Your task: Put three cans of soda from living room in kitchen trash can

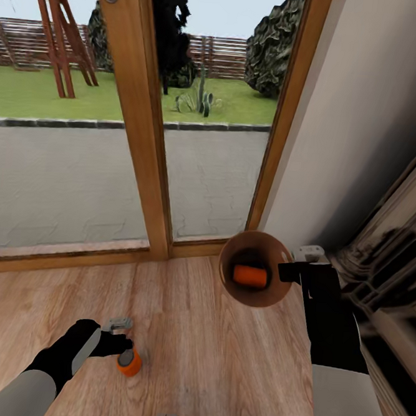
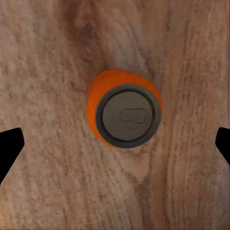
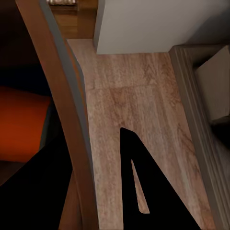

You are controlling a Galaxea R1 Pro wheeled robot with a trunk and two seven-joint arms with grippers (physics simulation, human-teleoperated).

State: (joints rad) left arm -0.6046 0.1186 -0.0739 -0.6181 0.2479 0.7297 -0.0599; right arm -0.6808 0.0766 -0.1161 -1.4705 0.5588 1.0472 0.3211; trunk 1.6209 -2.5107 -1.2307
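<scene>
Second-can pickup: left claw (image 1: 124, 337) wide open above upright orange can (image 2: 125, 113) on floor; next lower, close; right claw (image 1: 289, 269) clamps trash can (image 1: 277, 295) rim.

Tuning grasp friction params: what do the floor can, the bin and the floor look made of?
Orange can: looks like painted metal, matte orange wall, dull grey rimmed top with a stamped tab outline.
Bin: smooth tan-brown inside, wood-coloured; could be wood or plastic, no clear grain. It holds another orange can, and the right claw is shut on its rim.
Floor: light wood planks, visible grain and a knot, low sheen.
</scene>
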